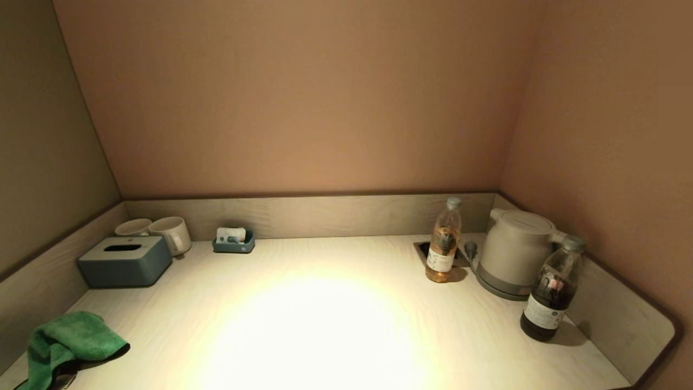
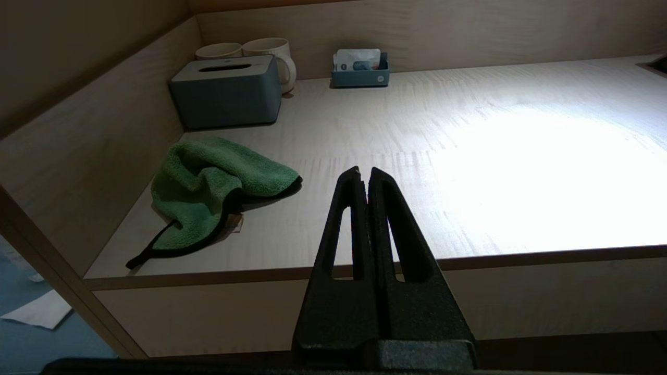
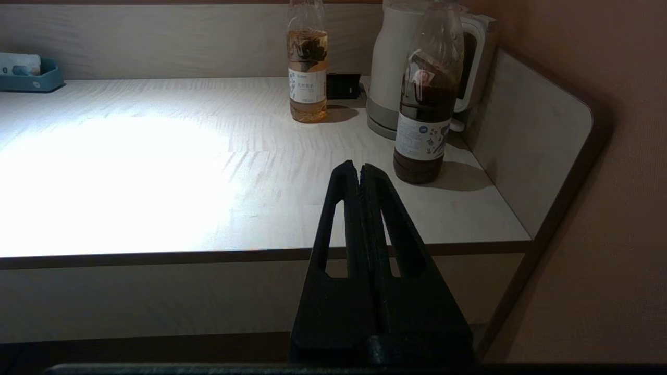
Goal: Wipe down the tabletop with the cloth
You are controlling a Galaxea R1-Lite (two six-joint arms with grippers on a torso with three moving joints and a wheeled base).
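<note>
A crumpled green cloth [image 1: 67, 341] with a black edge lies at the front left corner of the pale wooden tabletop [image 1: 335, 325]; it also shows in the left wrist view [image 2: 213, 182]. My left gripper [image 2: 363, 174] is shut and empty, held before the table's front edge, to the right of the cloth and apart from it. My right gripper [image 3: 358, 169] is shut and empty, held before the front edge near the right end. Neither gripper shows in the head view.
A grey-blue tissue box [image 1: 125, 261] and two mugs [image 1: 170, 233] stand at the back left. A small blue tray [image 1: 234, 241] sits by the back wall. A light tea bottle [image 1: 443, 244], a kettle [image 1: 514, 252] and a dark bottle [image 1: 552, 292] stand at the right. Low walls border three sides.
</note>
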